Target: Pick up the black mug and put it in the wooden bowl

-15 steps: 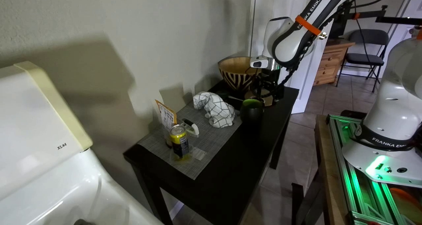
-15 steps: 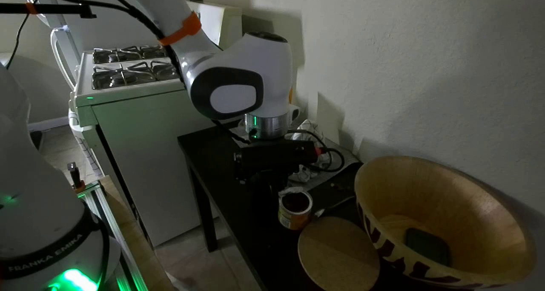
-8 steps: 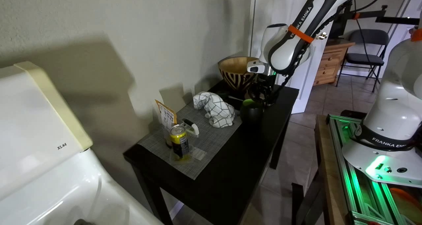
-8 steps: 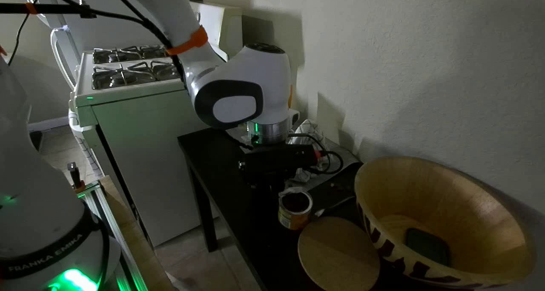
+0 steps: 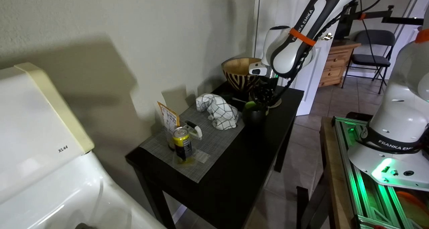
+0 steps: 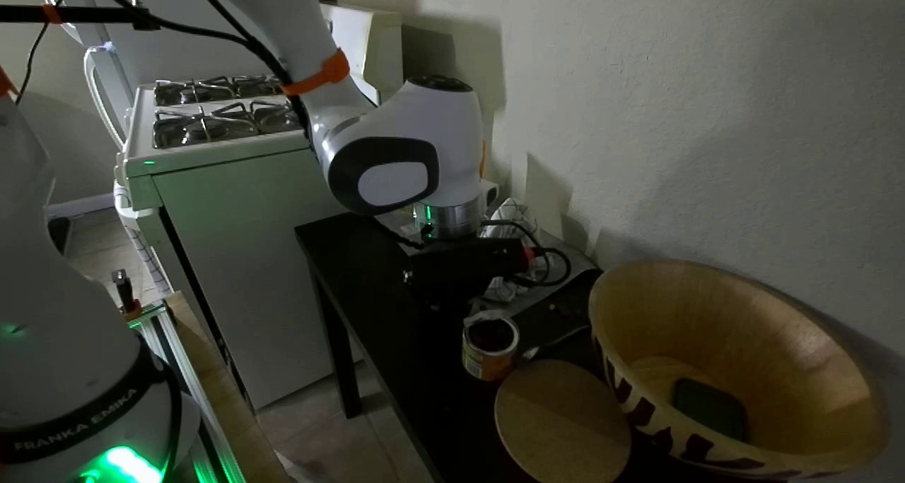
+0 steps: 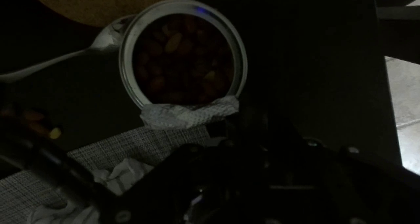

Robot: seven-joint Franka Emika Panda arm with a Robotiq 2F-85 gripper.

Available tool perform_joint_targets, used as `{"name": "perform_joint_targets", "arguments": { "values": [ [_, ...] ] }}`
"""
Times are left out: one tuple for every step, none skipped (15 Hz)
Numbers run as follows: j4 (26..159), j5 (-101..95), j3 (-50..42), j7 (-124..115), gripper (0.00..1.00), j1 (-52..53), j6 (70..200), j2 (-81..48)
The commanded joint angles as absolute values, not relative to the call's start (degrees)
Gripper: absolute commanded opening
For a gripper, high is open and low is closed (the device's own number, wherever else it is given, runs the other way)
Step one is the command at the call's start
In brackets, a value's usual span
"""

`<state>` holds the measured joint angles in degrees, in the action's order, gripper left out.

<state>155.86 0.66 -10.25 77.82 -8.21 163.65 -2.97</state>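
Note:
The black mug (image 5: 253, 117), green inside, stands upright on the dark table in an exterior view. My gripper (image 5: 262, 102) is low at the mug's rim, on the bowl's side, and its dark body covers part of the rim. In the wrist view the gripper (image 7: 246, 120) is almost black, its fingers look close together, and the mug cannot be made out. Whether the jaws pinch the rim is too dark to see. The wooden bowl (image 6: 771, 334), striped outside, stands against the wall with a dark green item inside.
Close by the gripper is an open can (image 6: 488, 364) of nuts, with a spoon (image 7: 106, 38) and a flat tan disc (image 6: 562, 426) near it. A checked cloth (image 5: 219, 111) and a yellow-and-dark drink can (image 5: 183, 145) rest on the grey mat.
My gripper has come down and moved across to the mug, its jaws drawing together. The mug has shifted very slightly away from the bowl. The bowl has stayed in place.

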Motion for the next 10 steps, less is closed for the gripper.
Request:
{"name": "perform_joint_targets", "arguments": {
  "values": [
    [156.00,3.07,-8.40,78.39,0.04,-9.20,165.97,-3.25],
    [156.10,3.39,-8.21,78.56,0.01,-9.30,166.07,-3.06],
    [156.13,3.85,-8.02,78.83,0.05,-9.39,166.06,-2.97],
    [156.30,4.57,-7.76,79.33,0.05,-9.51,165.94,-2.64],
    [156.41,4.94,-7.67,79.35,0.05,-9.56,165.80,-2.25],
    [156.61,6.22,-7.38,79.97,0.05,-9.66,165.38,-1.45],
    [156.84,7.22,-7.21,80.36,0.05,-9.70,165.07,-0.57],
    [156.91,8.40,-7.13,80.81,0.05,-9.74,164.12,0.66],
    [156.90,8.79,-7.29,80.69,0.05,-9.72,163.78,1.49],
    [156.85,8.93,-7.66,80.27,0.05,-9.76,163.07,2.62]
  ]
}}
